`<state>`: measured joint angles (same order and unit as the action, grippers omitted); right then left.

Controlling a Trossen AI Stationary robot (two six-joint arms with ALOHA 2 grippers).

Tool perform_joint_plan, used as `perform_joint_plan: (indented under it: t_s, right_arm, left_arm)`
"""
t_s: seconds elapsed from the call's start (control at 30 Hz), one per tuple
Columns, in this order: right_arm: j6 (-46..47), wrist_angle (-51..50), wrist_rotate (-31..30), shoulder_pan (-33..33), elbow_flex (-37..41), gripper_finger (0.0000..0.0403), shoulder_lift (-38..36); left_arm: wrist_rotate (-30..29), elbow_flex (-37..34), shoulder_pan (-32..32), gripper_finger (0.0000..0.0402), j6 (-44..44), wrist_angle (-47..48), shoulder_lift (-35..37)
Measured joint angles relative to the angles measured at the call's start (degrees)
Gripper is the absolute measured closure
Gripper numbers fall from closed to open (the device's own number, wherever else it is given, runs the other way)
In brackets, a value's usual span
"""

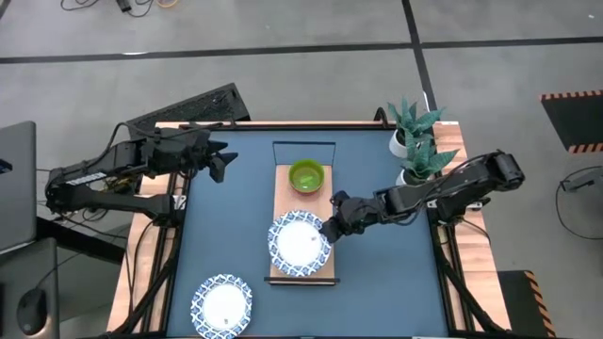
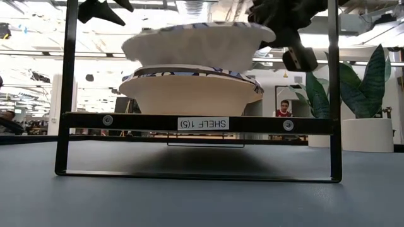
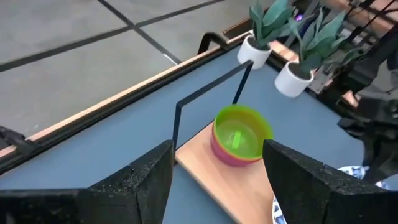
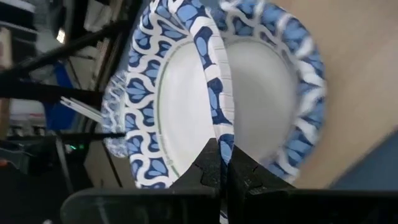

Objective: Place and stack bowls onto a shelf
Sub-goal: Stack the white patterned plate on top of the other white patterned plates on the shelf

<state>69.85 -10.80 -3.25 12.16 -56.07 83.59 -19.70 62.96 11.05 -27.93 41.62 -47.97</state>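
- The dark blue flat desk (image 1: 226, 226) fills the middle of the high view, edged in pale wood, with grey concrete floor around it. The low view looks into a bright open room where a person sits far off.
- The long light-wood shelf board (image 1: 285, 185) lies along the desk's middle on a thin black metal frame. A white label on the frame's front bar reads, mirrored, "SHELF 1(5)" (image 2: 202, 123).
- Two wide shallow white dishes with blue patterned rims (image 1: 300, 242) sit stacked on the shelf's near half. The upper dish (image 4: 214, 93) is tilted.
- A third such dish (image 1: 223, 305) lies alone on the desk near its front-left corner.
- Small glossy plastic bowls, a green one nested in a pink-red one (image 3: 241, 135), stand on the shelf's far end.
- Two white plant pots with green spiky leaves (image 1: 412, 141) stand at the far-right corner.
- The right hand (image 1: 336, 224) is pinched tight on the upper dish's rim.
- The left hand (image 1: 219, 158) hovers over the desk's far-left part, fingers spread wide, holding nothing.
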Motion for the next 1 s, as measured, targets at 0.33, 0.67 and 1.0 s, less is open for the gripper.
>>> perform_joint_plan:
  t_s: [0.33, 0.67, 1.0]
  right_arm:
    - [-1.88, -0.56, 3.53, -2.18, 0.07, 0.0339, 0.16]
    - [-4.74, 0.09, 6.39, -3.65, 0.07, 0.0265, 0.16]
    - [-8.09, 0.22, 6.44, -5.98, 0.07, 0.0185, 0.16]
  left_arm:
    - [0.02, 0.0, 0.02, 0.0171, -0.85, -0.01, -0.04]
    - [-0.09, 0.0, 0.02, 0.0171, -0.85, -0.06, -0.04]
    - [-0.09, 0.0, 0.04, 0.0171, -0.85, -0.1, -0.04]
